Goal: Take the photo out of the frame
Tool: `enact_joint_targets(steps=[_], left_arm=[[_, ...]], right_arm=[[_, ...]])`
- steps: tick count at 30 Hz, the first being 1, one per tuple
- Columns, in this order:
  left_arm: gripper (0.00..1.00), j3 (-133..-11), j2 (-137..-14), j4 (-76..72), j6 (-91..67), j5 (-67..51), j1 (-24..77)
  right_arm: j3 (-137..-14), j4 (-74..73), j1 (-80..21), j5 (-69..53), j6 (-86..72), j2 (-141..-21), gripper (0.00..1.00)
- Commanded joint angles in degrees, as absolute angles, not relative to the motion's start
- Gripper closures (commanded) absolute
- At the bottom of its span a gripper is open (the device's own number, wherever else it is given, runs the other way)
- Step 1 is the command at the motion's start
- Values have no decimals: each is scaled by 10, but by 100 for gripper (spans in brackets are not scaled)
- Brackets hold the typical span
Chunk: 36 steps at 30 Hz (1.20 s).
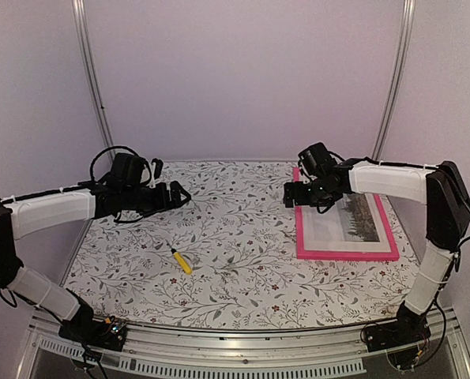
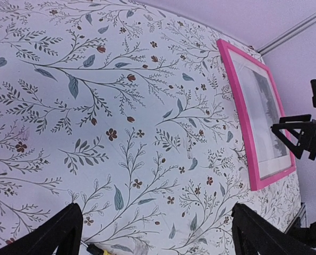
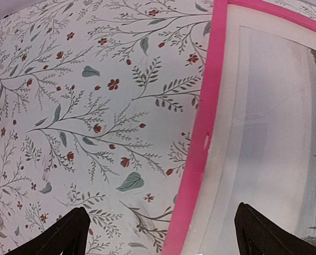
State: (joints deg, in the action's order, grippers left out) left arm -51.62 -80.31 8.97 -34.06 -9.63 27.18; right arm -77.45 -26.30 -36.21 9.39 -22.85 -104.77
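Frame (image 3: 203, 154) (notched, perhaps) under right tool (image 3: 159, 217)

floral tablecloth (image 1: 242, 237) | small yellow tool (image 1: 182, 262) lying on it, centre-left

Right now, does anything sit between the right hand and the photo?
Nothing visible does. The right hand hangs open over the left edge of the frame, the photo just beside it; the yellow tool lies far to the left.
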Motion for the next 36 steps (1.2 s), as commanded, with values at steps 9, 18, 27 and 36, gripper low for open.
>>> enact_joint_targets(steps=[9, 18, 27, 36], left_arm=[[1, -526, -799, 90, -325, -111, 279], [1, -521, -779, 99, -321, -121, 279], [1, -512, -760, 104, -317, -131, 279], [0, -509, -757, 94, -320, -138, 280]], right_arm=[[-714, -169, -105, 62, -204, -988, 1], [-718, -129, 22, 29, -195, -1031, 1], [-739, -110, 118, -65, -182, -1099, 1], [-790, -144, 125, -129, -160, -1170, 1]])
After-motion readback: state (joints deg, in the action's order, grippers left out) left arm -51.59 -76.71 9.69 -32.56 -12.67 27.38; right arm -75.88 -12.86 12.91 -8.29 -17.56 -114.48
